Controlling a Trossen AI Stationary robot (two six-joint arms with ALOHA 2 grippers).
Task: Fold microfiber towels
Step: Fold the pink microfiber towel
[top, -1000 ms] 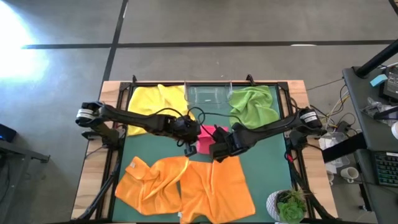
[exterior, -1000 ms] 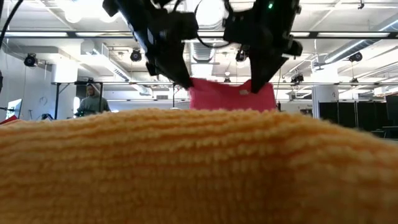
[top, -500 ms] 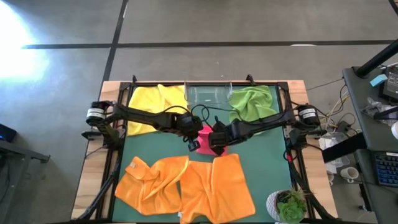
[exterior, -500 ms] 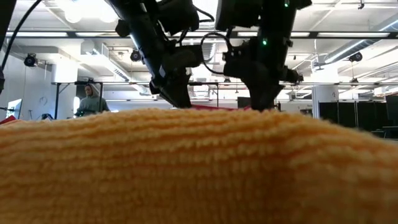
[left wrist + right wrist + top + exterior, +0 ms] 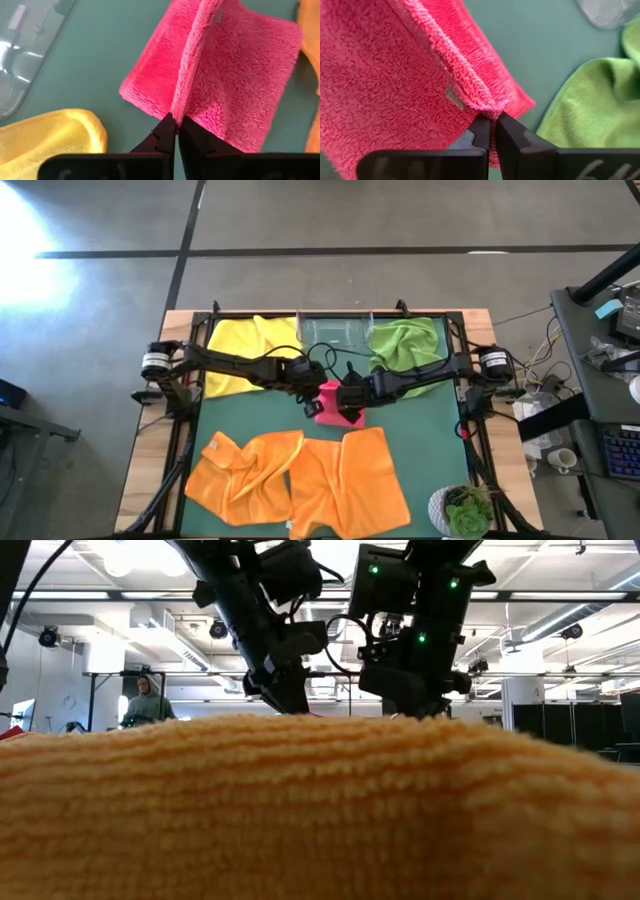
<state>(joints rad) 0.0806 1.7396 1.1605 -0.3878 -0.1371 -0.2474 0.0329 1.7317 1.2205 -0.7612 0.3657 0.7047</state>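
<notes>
- Pink towel (image 5: 338,406): lying at the middle of the green surface (image 5: 420,430), between the two arms; folded over on itself, with a raised ridge of cloth showing in both wrist views (image 5: 235,75) (image 5: 380,80).
- Left tool (image 5: 311,409): reaching in from the left side, fingers pressed together and pinching the pink towel's folded edge; in the left wrist view (image 5: 173,131) the fingertips are meeting on the ridge of the fold.
- Right tool (image 5: 347,402): reaching in from the right side, fingers likewise closed and nipping the pink towel's edge beside a small label; seen in the right wrist view (image 5: 492,125).
- Yellow towel (image 5: 247,350): lying rumpled at the far left corner of the surface, partly under the left arm.
- Green towel (image 5: 410,345): lying rumpled at the far right corner, partly under the right arm.
- Clear plastic tray (image 5: 333,332): sitting at the far edge, between the yellow and green towels.
- Orange towels: two lying side by side at the near edge, the left one (image 5: 240,480) creased, the right one (image 5: 355,485) spreading flatter; one is filling the lower part of the low view (image 5: 320,810).
- Potted plant (image 5: 462,510): standing at the near right corner.
- Person (image 5: 146,700): standing in the room beyond, far off.
</notes>
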